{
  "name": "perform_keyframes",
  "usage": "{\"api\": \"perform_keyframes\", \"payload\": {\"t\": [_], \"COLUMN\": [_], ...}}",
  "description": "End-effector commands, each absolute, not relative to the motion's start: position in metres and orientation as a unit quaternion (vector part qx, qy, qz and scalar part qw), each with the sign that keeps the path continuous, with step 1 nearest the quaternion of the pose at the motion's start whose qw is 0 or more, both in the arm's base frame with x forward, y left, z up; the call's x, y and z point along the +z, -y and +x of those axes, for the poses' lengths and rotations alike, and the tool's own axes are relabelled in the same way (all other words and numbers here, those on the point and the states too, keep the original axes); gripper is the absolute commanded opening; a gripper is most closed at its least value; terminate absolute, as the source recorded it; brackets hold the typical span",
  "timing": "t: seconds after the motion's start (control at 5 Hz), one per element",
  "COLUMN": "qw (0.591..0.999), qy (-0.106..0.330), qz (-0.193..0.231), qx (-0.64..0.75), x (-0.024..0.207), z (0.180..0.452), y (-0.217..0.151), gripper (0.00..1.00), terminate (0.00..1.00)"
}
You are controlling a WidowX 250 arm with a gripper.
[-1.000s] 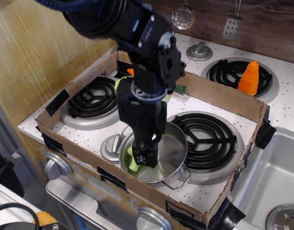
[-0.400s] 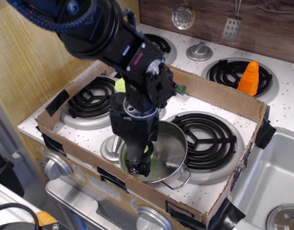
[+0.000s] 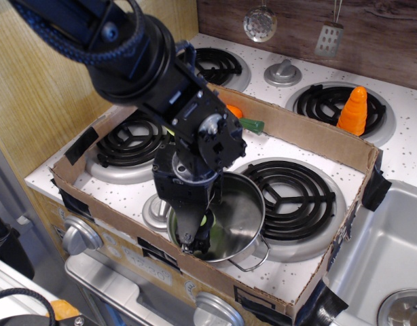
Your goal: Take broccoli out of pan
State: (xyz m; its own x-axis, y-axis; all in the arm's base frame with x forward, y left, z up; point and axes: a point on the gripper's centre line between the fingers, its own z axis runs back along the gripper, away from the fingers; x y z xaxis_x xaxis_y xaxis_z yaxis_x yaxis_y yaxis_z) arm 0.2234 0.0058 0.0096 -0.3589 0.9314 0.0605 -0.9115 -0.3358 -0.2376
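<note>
The fingers (image 3: 193, 241) reach down inside the pan (image 3: 246, 204) at its near-left wall, lower and further left than a second ago, when they stood more upright over the pan's left half. Only a sliver of the broccoli (image 3: 207, 221) shows now, light green, pressed against the dark fingers; a second ago much more of it was in sight beside them. Whether the fingers are closed on it or merely beside it, I cannot tell, as the wrist hides the tips. My judgement is that the grasp is being made or has just been made, and the lift out is not yet begun.

Apart from the broccoli, the visible part of the pan holds nothing. It sits on the speckled surface (image 3: 276, 275) inside a shallow cardboard tray (image 3: 317, 139), touching the right front burner (image 3: 290, 193).
</note>
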Motion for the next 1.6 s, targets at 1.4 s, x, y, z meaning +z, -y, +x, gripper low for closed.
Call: {"api": "perform_keyframes", "payload": {"t": [1.4], "qw": [0.682], "qy": [0.108], "qz": [0.002], "qx": [0.723], "x": [0.075], "z": [0.269], "y": [-0.104], "gripper": [0.0], "terminate": [0.0]}}
